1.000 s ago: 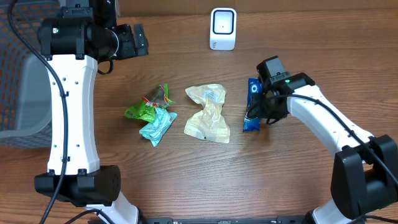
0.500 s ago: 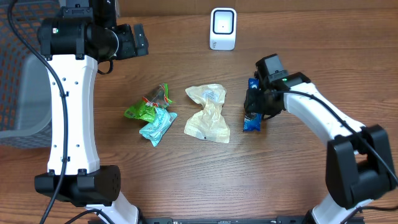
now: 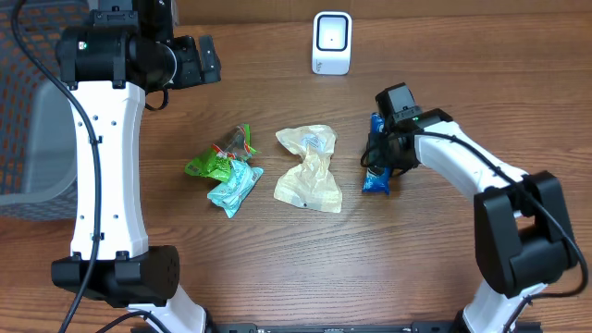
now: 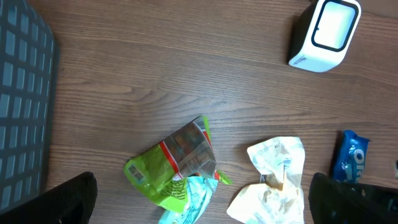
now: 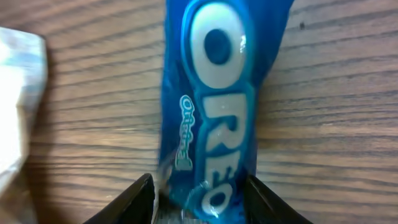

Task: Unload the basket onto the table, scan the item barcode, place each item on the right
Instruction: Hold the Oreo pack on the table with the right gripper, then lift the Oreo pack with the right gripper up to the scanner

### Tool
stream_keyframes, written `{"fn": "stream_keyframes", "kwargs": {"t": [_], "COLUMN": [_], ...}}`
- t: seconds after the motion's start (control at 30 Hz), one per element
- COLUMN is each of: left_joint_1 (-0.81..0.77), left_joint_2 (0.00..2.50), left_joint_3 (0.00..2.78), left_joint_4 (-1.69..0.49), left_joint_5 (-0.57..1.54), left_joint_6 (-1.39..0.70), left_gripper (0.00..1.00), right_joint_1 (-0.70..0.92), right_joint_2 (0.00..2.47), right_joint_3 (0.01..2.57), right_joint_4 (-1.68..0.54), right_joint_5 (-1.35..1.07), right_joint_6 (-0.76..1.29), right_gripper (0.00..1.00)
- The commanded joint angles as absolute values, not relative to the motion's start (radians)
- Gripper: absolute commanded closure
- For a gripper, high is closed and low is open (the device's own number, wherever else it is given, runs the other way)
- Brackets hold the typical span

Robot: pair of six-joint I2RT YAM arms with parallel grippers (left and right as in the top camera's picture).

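Observation:
A blue Oreo packet [image 3: 375, 182] lies on the wooden table right of centre; it fills the right wrist view [image 5: 217, 93]. My right gripper [image 3: 381, 153] stands over its middle, its two fingers astride the packet's long sides [image 5: 200, 193], not yet shut on it. The white barcode scanner [image 3: 331, 42] stands at the back centre, also seen in the left wrist view [image 4: 324, 34]. My left gripper [image 3: 208, 60] hangs high at the back left, open and empty [image 4: 199, 208], looking down on the packets.
A cream crumpled wrapper [image 3: 310, 166] lies left of the Oreo packet. Farther left are a green packet [image 3: 217, 157] and a teal packet [image 3: 236, 188], touching each other. A grey mesh basket [image 3: 28, 120] stands at the table's left edge.
My right wrist has swung a little left and toward the back over the Oreo packet. The packet has barely shifted. The left arm has not moved.

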State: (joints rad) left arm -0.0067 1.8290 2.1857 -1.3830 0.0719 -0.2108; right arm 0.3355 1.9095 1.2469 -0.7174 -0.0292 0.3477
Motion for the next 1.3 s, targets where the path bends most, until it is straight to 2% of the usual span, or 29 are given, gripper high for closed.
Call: {"fn": "stream_keyframes", "kwargs": {"t": [0.0,0.03,0.13,0.23,0.27,0.6,0.83,1.1,1.27], "left_joint_1": [-0.007,-0.007,-0.007,-0.007,-0.007,-0.007,-0.007,-0.007,-0.007], "left_joint_2": [1.812,1.812,1.812,1.812,1.812,1.812,1.812,1.812,1.812], "left_joint_3": [2.188,2.188,2.188,2.188,2.188,2.188,2.188,2.188,2.188], "left_joint_4": [-1.38,-1.38,-1.38,-1.38,-1.38,-1.38,-1.38,-1.38,-1.38], "left_joint_5": [0.078,0.078,0.078,0.078,0.078,0.078,0.078,0.078,0.078], "left_joint_6": [-0.224,-0.224,-0.224,-0.224,-0.224,-0.224,-0.224,-0.224,-0.224], "left_gripper": [0.0,0.0,0.0,0.0,0.0,0.0,0.0,0.0,0.0], "right_joint_1": [0.339,0.339,0.339,0.339,0.339,0.339,0.339,0.353,0.382], "right_joint_2": [1.958,1.961,1.962,1.962,1.962,1.943,1.957,2.106,2.235], "right_joint_3": [1.25,1.25,1.25,1.251,1.254,1.595,1.643,1.643,1.645], "right_joint_4": [-0.711,-0.711,-0.711,-0.711,-0.712,-0.744,-0.422,-0.01,0.241], "right_joint_5": [-0.008,-0.007,-0.001,-0.001,-0.001,0.051,0.185,0.195,0.284], "right_joint_6": [0.34,0.34,0.34,0.34,0.34,0.253,0.253,0.253,0.14], "right_gripper": [0.54,0.57,0.73,0.95,0.96,0.96,0.96,0.96,0.96]}}
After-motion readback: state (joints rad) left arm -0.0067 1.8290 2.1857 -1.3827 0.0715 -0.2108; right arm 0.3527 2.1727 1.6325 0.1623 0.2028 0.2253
